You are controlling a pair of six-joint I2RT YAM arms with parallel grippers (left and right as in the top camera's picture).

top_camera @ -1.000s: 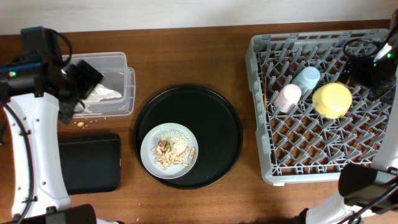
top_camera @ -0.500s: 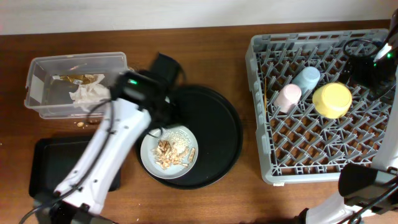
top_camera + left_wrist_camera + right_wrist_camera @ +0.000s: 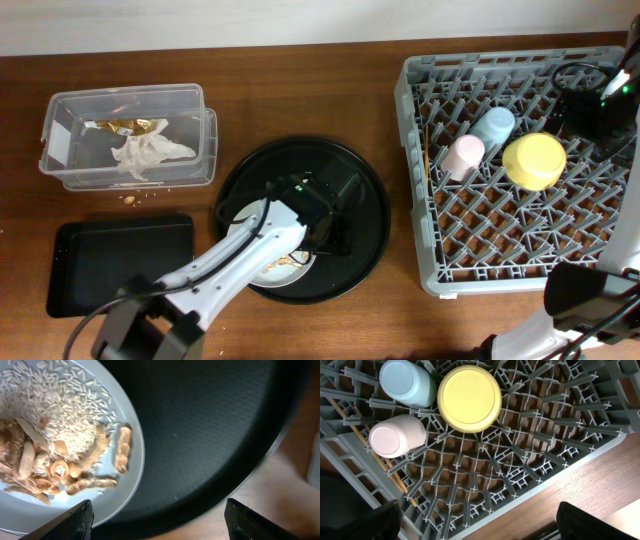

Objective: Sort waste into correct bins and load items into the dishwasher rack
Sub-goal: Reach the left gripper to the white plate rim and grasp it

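Note:
My left gripper [image 3: 335,225] is open and empty, low over the round grey plate's right rim [image 3: 107,505]; its fingers [image 3: 160,522] straddle the plate's edge. The plate holds beige food scraps with rice [image 3: 65,445]; overhead, my arm covers most of the plate [image 3: 238,232]. The clear tub [image 3: 205,140] holds white tissue [image 3: 150,152] and a gold-brown wrapper [image 3: 125,126]. The shallow black tray [image 3: 120,262] lies below it. The grey rack [image 3: 500,250] holds a pink cup [image 3: 463,155], a blue cup [image 3: 492,127], a yellow bowl [image 3: 534,160] and chopsticks [image 3: 428,150]. My right gripper [image 3: 585,110] is open above the rack [image 3: 520,475].
The plate sits on a large round black tray [image 3: 365,200] in the middle of the table. A few crumbs [image 3: 128,199] lie on the wood between the tub and the black tray. The rack's near edge meets bare wood in the right wrist view.
My left arm has swung from the clear tub at the far left across to the round tray, and its gripper now hangs over the plate's right side. The right arm has not moved.

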